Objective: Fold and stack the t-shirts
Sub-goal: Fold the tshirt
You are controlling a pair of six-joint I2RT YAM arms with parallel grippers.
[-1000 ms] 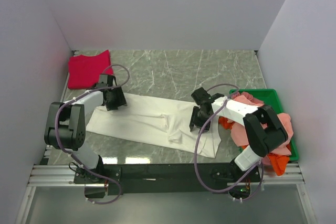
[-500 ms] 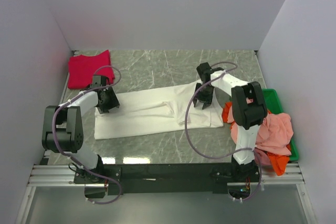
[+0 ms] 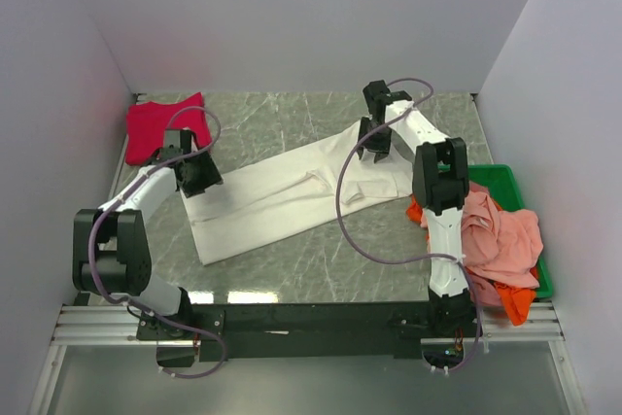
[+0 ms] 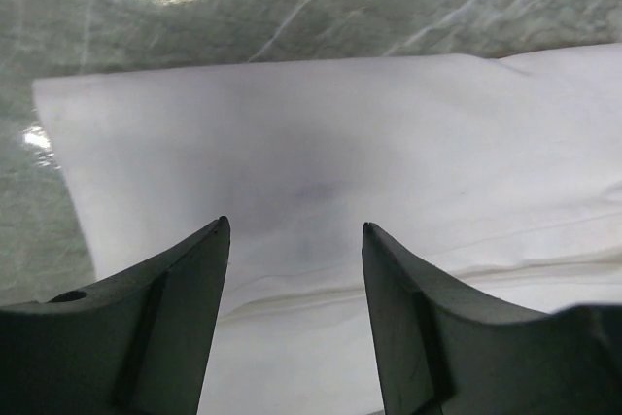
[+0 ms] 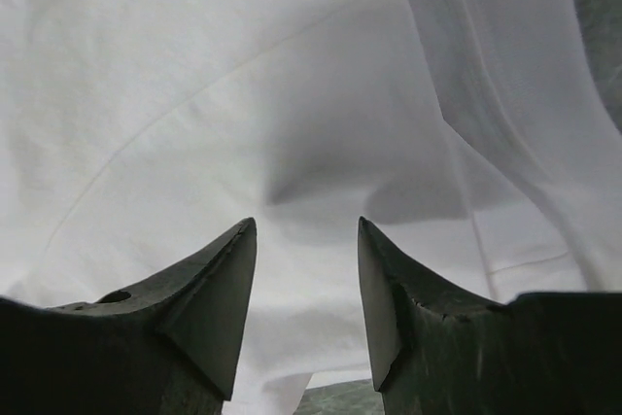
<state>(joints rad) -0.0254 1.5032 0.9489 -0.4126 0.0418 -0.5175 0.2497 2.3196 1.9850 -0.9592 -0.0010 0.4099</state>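
A large white t-shirt (image 3: pixel 282 191) lies stretched out in a slanted band on the marble table, from near left to far right. My left gripper (image 3: pixel 201 177) is over its left end; in the left wrist view the gripper (image 4: pixel 296 225) has its jaws apart above flat white cloth (image 4: pixel 321 133). My right gripper (image 3: pixel 374 143) is over the shirt's far right end; in the right wrist view the gripper (image 5: pixel 306 223) has its jaws apart over rumpled white cloth (image 5: pixel 243 94). A crimson t-shirt (image 3: pixel 160 128) lies at the far left corner. Salmon-pink (image 3: pixel 496 235) and orange (image 3: pixel 515 303) t-shirts are heaped at the right.
A green plastic bin (image 3: pixel 496 174) stands at the right edge under the heap of shirts. White walls close the table on the left, back and right. Bare marble (image 3: pixel 282 123) shows behind the white shirt and near the front edge.
The right gripper has moved away from me, far toward the back wall. The white shirt went with it, from lying near the front to a slanted band further back.
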